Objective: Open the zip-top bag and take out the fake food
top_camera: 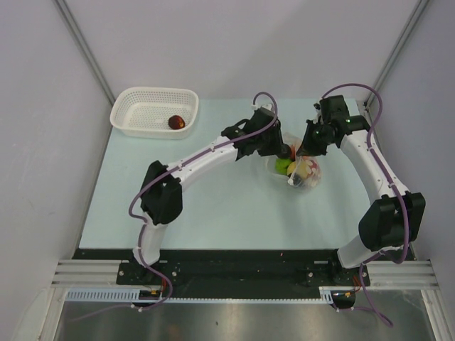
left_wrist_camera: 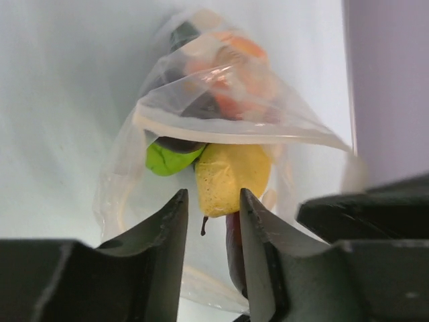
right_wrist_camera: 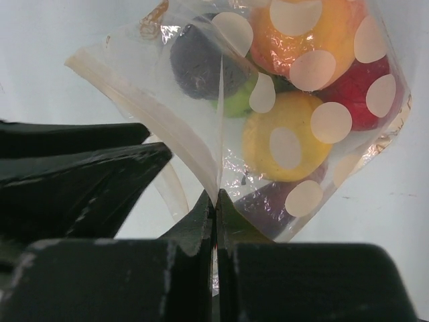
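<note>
The zip-top bag (top_camera: 307, 174) is a clear pouch with white dots, lying at the table's middle right. Its mouth gapes toward my left gripper (left_wrist_camera: 213, 201). My right gripper (right_wrist_camera: 216, 201) is shut on a fold of the bag's film (right_wrist_camera: 201, 100) near the zip strip. The fake food inside includes a yellow piece (left_wrist_camera: 234, 171), a lime green one (left_wrist_camera: 167, 159), an orange one (right_wrist_camera: 315, 33), a red one (right_wrist_camera: 362, 100) and a dark purple one (right_wrist_camera: 201, 64). My left gripper's jaws stand apart at the mouth. The yellow piece's tip and stem lie between the tips, clear of the left finger.
A white mesh basket (top_camera: 153, 92) stands at the back left with one red toy fruit (top_camera: 176, 122) in it. Both arms reach over the table and meet at the bag. In the right wrist view the left gripper's dark body (right_wrist_camera: 67, 174) sits close on the left.
</note>
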